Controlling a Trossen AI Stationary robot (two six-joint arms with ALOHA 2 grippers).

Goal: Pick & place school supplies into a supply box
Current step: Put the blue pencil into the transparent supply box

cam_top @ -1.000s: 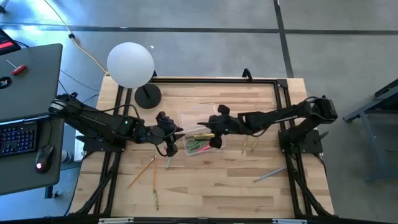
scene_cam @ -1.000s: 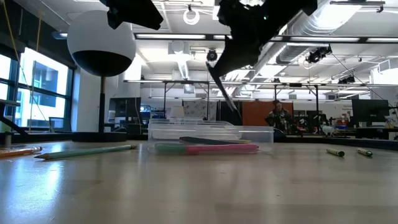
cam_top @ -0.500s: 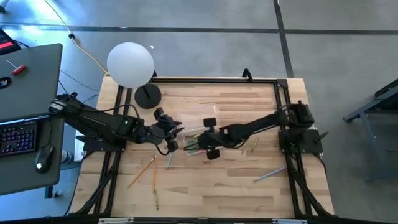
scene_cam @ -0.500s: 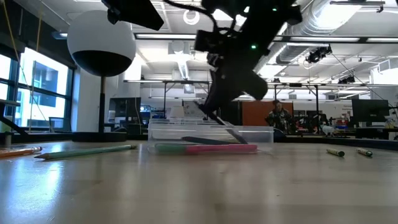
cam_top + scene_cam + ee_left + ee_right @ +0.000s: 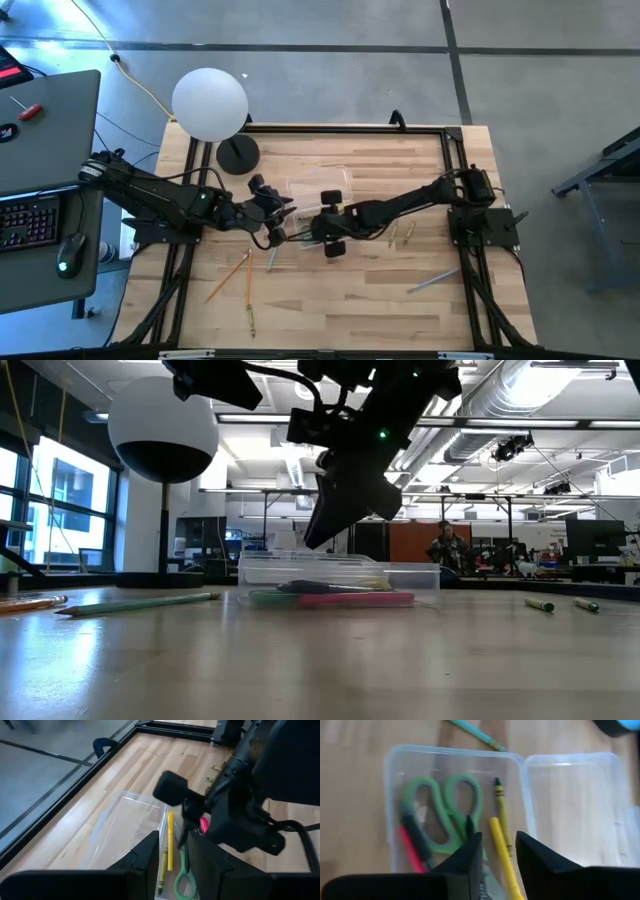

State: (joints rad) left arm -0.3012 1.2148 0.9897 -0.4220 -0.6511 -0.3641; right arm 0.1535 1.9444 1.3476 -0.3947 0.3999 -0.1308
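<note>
Your right gripper (image 5: 322,232) hangs just over the supply box (image 5: 455,810), its jaws parted with nothing between them. The box sits mid-surface with its lid (image 5: 575,805) folded flat beside it; inside lie the green-handled scissors (image 5: 447,815), a yellow marker (image 5: 504,852), a thin green crayon (image 5: 501,812) and a pink pen (image 5: 410,851) beside a black one (image 5: 417,834). Your left gripper (image 5: 272,222) waits at the box's other end, jaws apart and empty.

Still loose on the surface: two orange pencils (image 5: 228,277), a green pencil (image 5: 250,300), two small yellow-green pieces (image 5: 400,234), and a grey stick (image 5: 432,281) that I take for a pen, though the view is poor.

These are light, stiff and round, so they'll likely roll or skid. Pinch a pencil across its middle, square to the shaft. The thin clear box may slide if bumped.
</note>
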